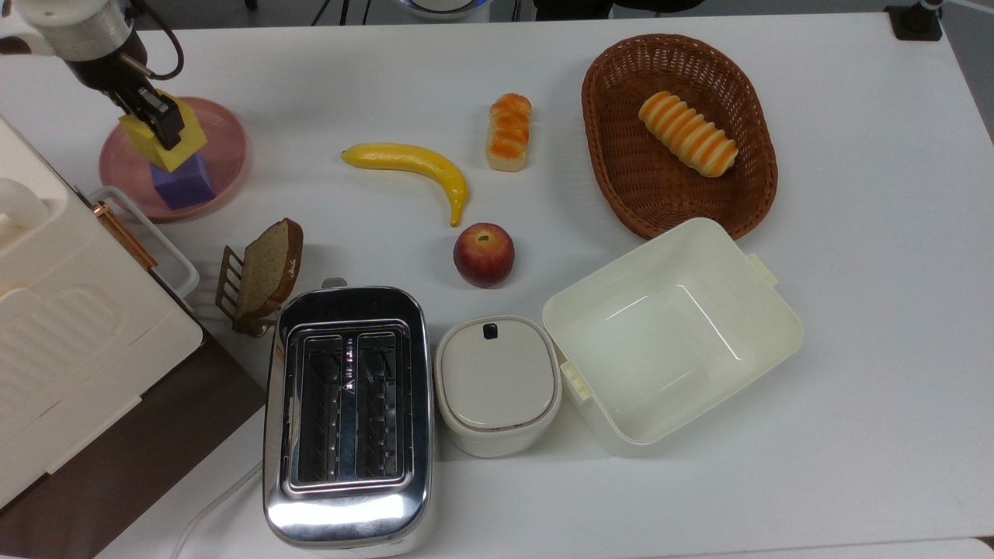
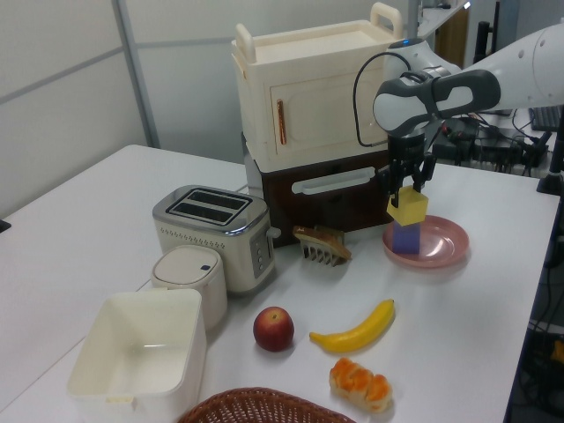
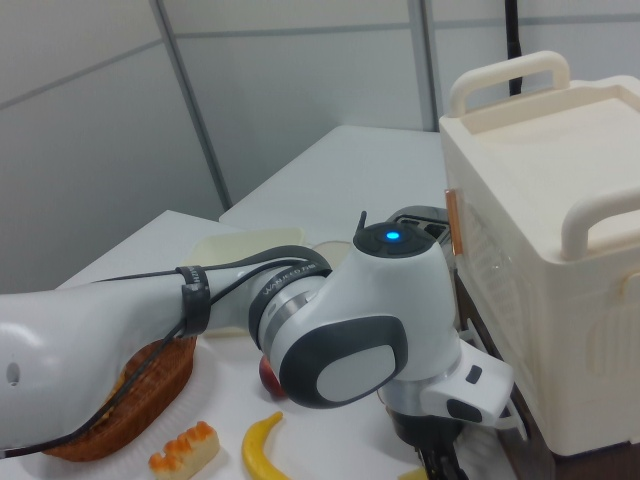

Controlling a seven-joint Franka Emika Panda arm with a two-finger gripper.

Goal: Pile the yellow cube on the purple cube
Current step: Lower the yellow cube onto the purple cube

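- Gripper [image 1: 159, 124]: seen at the top view's upper left, pointing down over the pink plate; the jaws are clamped on the yellow cube, one dark finger [image 1: 168, 126] lying across the cube's top face.
- Gripper, left view [image 2: 406, 189]: hung from the white and grey arm [image 2: 441, 88], in front of the cream cabinet [image 2: 308, 88].
- Yellow cube [image 1: 147, 144] [image 2: 408, 208]: held in the jaws, set on top of the purple cube and turned at an angle to it; whether the two faces touch cannot be told.
- Purple cube [image 1: 185, 185] [image 2: 405, 238]: placed on the pink plate [image 1: 221, 155] [image 2: 441, 247], directly under the yellow cube.
- Banana [image 1: 411, 167] and apple [image 1: 483, 254]: laid on the white table [image 1: 854, 349], well apart from the plate.
- Bread roll [image 1: 509, 130]: laid to the right of the banana in the top view.
- Wicker basket [image 1: 606, 140]: a striped loaf [image 1: 687, 133] is contained in it.
- Toaster [image 1: 348, 415]: stood by a lidded white container [image 1: 497, 384] and an open cream box [image 1: 672, 334].
- Bread slice [image 1: 268, 268]: propped in a small rack beside the toaster.
- Right view: the arm's housing [image 3: 350, 330] is shown close up, beside the cream cabinet [image 3: 560, 250].
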